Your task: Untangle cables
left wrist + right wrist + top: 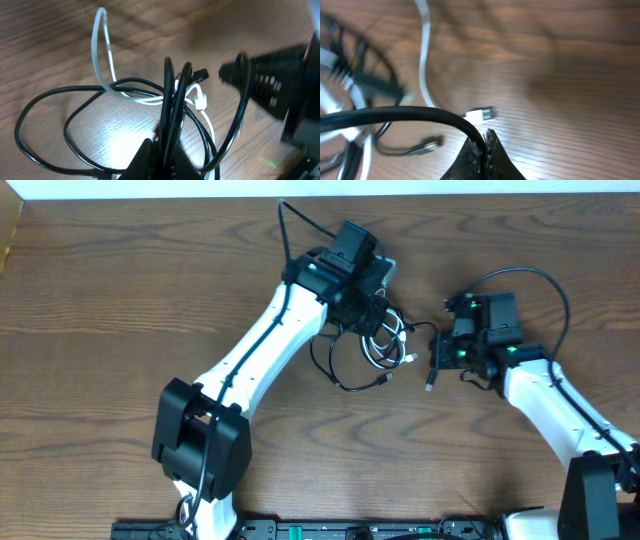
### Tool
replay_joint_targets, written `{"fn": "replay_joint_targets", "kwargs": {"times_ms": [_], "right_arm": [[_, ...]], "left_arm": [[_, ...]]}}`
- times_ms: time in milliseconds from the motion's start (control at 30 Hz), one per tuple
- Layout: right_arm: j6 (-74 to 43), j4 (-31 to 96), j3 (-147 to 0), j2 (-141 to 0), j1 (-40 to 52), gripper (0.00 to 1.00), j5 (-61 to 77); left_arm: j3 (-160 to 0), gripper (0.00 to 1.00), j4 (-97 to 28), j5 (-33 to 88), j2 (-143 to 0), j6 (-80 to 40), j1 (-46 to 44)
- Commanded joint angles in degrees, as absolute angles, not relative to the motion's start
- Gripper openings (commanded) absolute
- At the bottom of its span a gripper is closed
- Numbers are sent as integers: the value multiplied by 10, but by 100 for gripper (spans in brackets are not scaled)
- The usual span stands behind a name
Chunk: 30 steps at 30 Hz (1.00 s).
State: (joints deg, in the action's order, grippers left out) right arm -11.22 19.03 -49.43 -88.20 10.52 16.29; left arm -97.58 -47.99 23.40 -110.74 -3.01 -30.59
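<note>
Near the middle of the counter (110, 290), you see the cables (368, 352) in loose loops, your left pincer (164, 150) closed on them and your right pincer (484, 146) closed on one black cable (395, 115).

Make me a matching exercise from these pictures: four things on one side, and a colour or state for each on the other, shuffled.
Column one:
1 left gripper
2 right gripper
3 white cable
4 table

Column two:
A brown wood grain
B shut on one black cable
C shut on bunched black loops
D arching up in a thin loop

Pairs: 1-C, 2-B, 3-D, 4-A
</note>
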Motion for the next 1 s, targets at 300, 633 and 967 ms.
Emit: {"fn": "replay_joint_targets", "kwargs": {"times_ms": [300,633,967], "right_arm": [[-86,170,-494,-876,149,3,301],[-74,114,-494,-876,90,1,515],[-74,112,-494,-876,62,33,527]], "left_arm": [[-977,8,-461,357,-1105,-62,-243],[-977,8,-457,442,-1105,-137,-190],[-977,7,-433,454,-1105,-301,-189]]}}
